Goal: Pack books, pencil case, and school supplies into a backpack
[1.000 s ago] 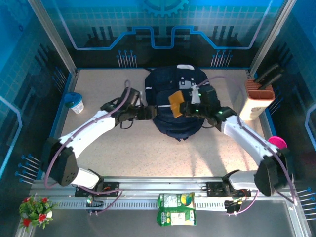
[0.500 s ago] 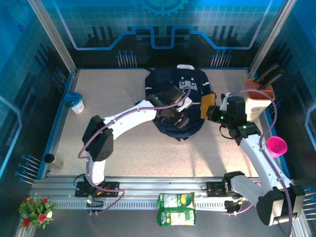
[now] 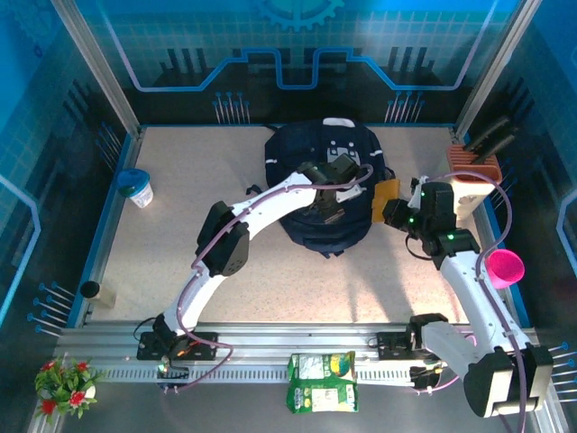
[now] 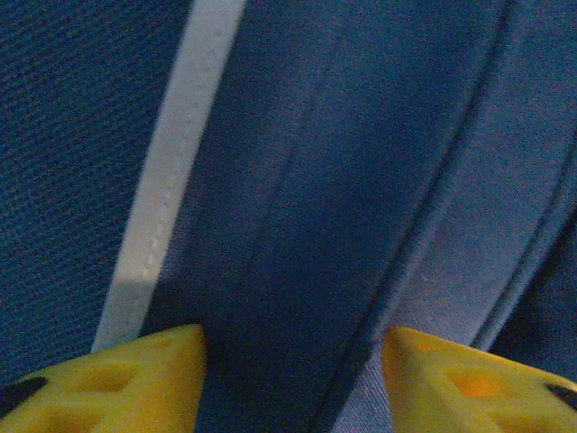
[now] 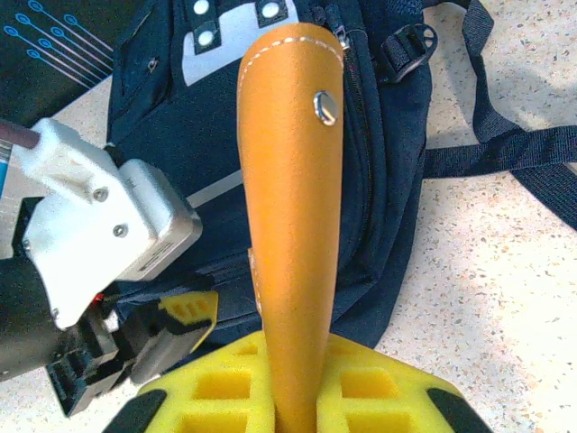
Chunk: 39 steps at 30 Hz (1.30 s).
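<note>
We're likely opening the backpack (image 4: pixel 81 135) — left claw (image 4: pixel 288 379), half-spread astride its seam (image 4: pixel 287 180), should pinch next. Right claw (image 5: pixel 288 401) pinches the pencil case (image 5: pixel 288 180).

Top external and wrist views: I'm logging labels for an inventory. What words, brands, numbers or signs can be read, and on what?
No text here can be read.
On the green packet: printing, too small to read.
On the blue-lidded cup: markings, too blurred to read.
On the backpack, the white patch: round studs, no lettering seen.
On the orange pencil case: one metal snap, no lettering.
</note>
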Each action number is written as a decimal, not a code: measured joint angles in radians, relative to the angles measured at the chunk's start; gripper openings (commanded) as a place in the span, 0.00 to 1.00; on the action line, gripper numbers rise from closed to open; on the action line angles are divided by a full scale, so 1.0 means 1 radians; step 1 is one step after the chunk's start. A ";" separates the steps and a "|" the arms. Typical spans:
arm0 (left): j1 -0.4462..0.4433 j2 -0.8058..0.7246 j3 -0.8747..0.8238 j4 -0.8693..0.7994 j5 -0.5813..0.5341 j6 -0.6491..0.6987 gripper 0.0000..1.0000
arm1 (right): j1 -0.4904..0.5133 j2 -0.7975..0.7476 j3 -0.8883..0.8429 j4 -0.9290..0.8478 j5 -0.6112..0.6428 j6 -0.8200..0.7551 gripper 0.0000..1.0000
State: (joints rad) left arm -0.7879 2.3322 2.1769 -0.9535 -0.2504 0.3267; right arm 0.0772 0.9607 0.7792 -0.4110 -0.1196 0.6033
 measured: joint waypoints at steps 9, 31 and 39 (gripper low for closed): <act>0.067 0.006 0.111 -0.037 0.078 -0.133 0.23 | -0.006 -0.008 0.000 0.000 -0.014 0.007 0.13; 0.124 -0.183 -0.042 0.140 0.342 -0.254 0.07 | 0.018 0.086 -0.090 0.154 -0.233 0.275 0.14; 0.086 -0.194 -0.043 0.190 0.389 -0.330 0.08 | 0.045 0.251 -0.048 0.300 -0.207 0.397 0.16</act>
State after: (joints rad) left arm -0.7021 2.1380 2.1338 -0.7639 0.1383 -0.0029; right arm 0.1226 1.2118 0.7311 -0.1108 -0.3267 1.0008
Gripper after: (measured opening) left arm 0.080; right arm 0.152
